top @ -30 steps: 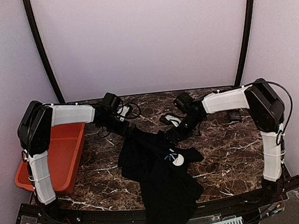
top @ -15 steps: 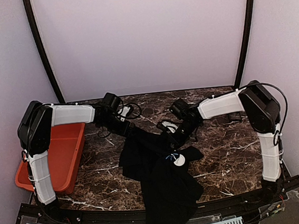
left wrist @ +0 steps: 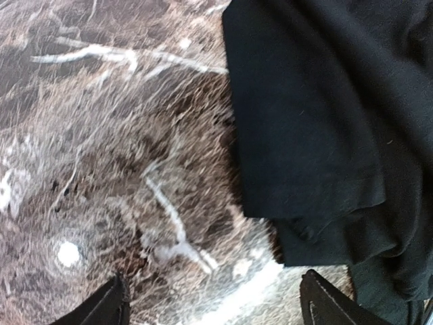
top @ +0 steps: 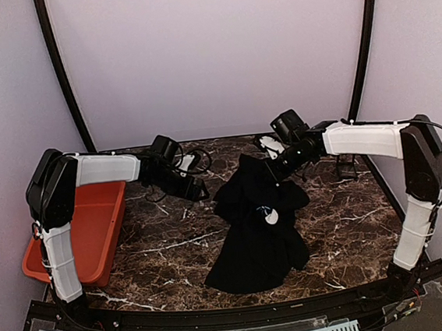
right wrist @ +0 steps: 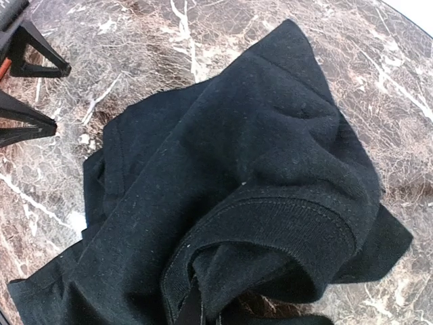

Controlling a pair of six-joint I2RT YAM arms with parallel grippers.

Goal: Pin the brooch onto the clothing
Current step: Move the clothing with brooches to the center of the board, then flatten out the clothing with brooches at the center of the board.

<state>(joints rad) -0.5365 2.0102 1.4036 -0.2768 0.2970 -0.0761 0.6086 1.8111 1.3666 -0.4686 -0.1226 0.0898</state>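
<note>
Clenching crumpled black T-shirt, seemingly its ribbed collar: right tool; left tool released.

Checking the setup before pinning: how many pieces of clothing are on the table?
1. A black T-shirt lies crumpled right of centre on the table, its far edge pinched in the right tool. A second piece under its folds cannot be ruled out.
</note>
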